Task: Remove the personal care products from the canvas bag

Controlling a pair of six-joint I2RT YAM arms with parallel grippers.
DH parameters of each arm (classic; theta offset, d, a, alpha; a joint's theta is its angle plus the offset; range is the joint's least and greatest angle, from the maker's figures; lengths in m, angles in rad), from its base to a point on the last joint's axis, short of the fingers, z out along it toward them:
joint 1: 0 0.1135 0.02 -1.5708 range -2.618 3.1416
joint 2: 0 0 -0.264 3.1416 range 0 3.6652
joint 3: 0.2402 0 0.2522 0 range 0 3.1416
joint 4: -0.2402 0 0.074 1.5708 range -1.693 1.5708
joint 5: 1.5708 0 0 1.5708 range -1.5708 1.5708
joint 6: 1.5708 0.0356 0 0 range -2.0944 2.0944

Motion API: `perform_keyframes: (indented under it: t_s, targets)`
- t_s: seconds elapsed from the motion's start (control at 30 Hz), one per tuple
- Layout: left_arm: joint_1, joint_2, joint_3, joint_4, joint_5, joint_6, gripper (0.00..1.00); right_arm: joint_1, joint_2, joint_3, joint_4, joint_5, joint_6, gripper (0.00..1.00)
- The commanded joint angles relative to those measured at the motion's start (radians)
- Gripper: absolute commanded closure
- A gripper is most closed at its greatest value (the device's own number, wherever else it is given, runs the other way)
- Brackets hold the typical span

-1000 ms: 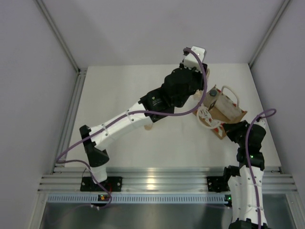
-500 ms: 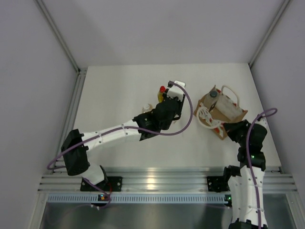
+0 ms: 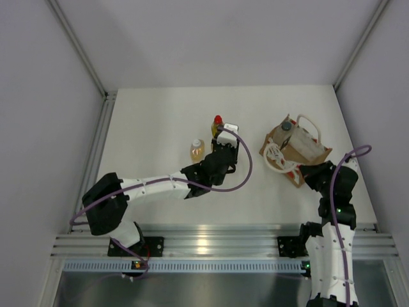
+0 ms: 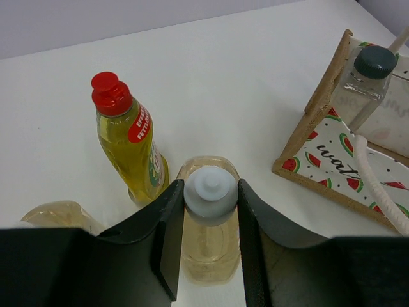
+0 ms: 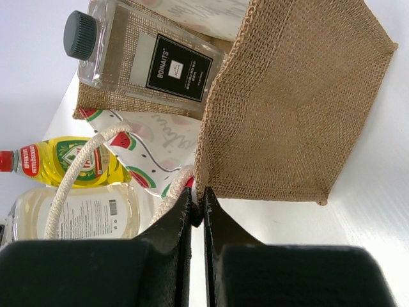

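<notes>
Bottle with amber liquid (image 4: 208, 256) clamped at its white cap in my left pincer (image 4: 209, 192), upright just beside the yellow bottle (image 4: 131, 150) on the counter (image 4: 255, 77), grouping them. Right pincer (image 5: 198, 208) pinches the bag (image 5: 294, 96) edge, steadying it; clear bottle (image 5: 140, 57) waits inside.

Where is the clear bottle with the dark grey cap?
The clear bottle sits inside the tan canvas bag, right side of the table in the top view, beside the right gripper.
</notes>
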Motion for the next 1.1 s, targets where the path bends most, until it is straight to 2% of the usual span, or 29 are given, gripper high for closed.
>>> perform_keyframes:
  t_s: [0.0,0.3,0.4,0.53,0.57,0.63,0.67,0.73,0.77,0.9,0.93,1.03,1.07]
  targets:
    - [0.004,-0.016,0.012,0.261,-0.065,-0.057,1.00,-0.007,-0.011,0.056,0.041,-0.009,-0.007,1.00]
    - [0.004,0.033,0.040,0.177,-0.120,-0.127,1.00,-0.007,-0.025,0.055,0.038,-0.006,-0.012,1.00]
    - [0.004,0.035,0.035,0.162,-0.126,-0.140,0.94,-0.005,-0.020,0.055,0.038,-0.008,-0.012,1.00]
    - [0.004,0.033,0.040,0.129,-0.121,-0.151,0.56,-0.005,-0.020,0.059,0.038,-0.008,-0.010,1.00]
    - [0.004,0.025,0.041,0.123,-0.121,-0.153,0.43,-0.005,-0.019,0.061,0.038,-0.009,-0.010,1.00]
    - [0.004,0.018,0.050,0.103,-0.115,-0.154,0.33,-0.005,-0.020,0.062,0.038,-0.008,-0.010,1.00]
    - [0.004,0.010,0.057,0.093,-0.115,-0.154,0.24,-0.007,-0.019,0.062,0.038,-0.009,-0.010,1.00]
    - [0.004,0.004,0.081,0.059,-0.109,-0.153,0.17,-0.007,-0.019,0.062,0.038,-0.011,-0.010,1.00]
    - [0.004,-0.004,0.090,0.047,-0.108,-0.153,0.04,-0.005,-0.019,0.064,0.039,-0.009,-0.007,1.00]
    - [0.004,-0.001,0.173,-0.013,-0.045,-0.122,0.02,-0.005,-0.016,0.064,0.039,-0.008,-0.007,1.00]
    - [0.004,0.010,0.201,-0.027,0.010,-0.090,0.02,-0.005,-0.017,0.064,0.039,-0.006,-0.007,1.00]
    - [0.006,0.094,0.369,-0.142,0.090,-0.041,0.02,-0.007,-0.014,0.064,0.039,-0.006,-0.007,1.00]
    - [0.006,0.119,0.417,-0.177,0.156,-0.032,0.02,-0.005,-0.016,0.064,0.039,-0.008,-0.007,1.00]
